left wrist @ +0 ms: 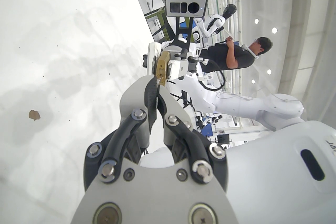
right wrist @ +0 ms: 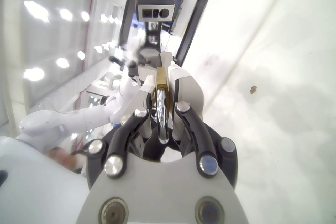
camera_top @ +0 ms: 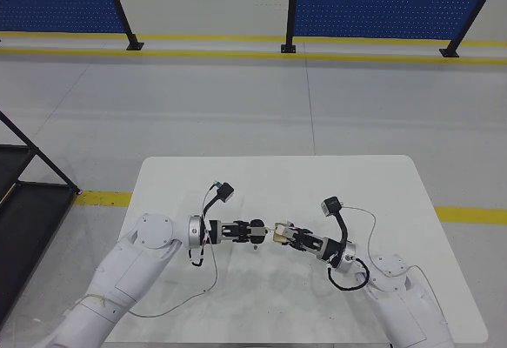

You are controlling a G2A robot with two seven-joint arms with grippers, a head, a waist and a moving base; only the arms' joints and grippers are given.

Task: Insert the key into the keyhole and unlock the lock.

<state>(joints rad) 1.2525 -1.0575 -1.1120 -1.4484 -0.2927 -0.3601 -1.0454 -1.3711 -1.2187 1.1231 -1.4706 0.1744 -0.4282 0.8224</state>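
The white surface (camera_top: 366, 191) lies beneath the lock (right wrist: 160, 78), which is apparently held clear of it, leaving room to work. The right jaws clamp the brass lock's flat sides, presenting its keyhole (left wrist: 159, 75) end outward. Facing that end, the left jaws are pinched tight on the key (left wrist: 158, 81), tip at the keyhole, aligned for insertion; depth is unclear.

I see the lock (right wrist: 160, 78), a small brass padlock, clamped between the fingers of the right gripper (camera_top: 293, 236) above the middle of the table. It lies level, its chrome shackle (right wrist: 161, 109) pointing back into that gripper. The left gripper (left wrist: 157, 86) pinches the key (left wrist: 158, 81), a small silvery piece, its tip at the lock's keyhole end. I cannot tell how deep it sits.
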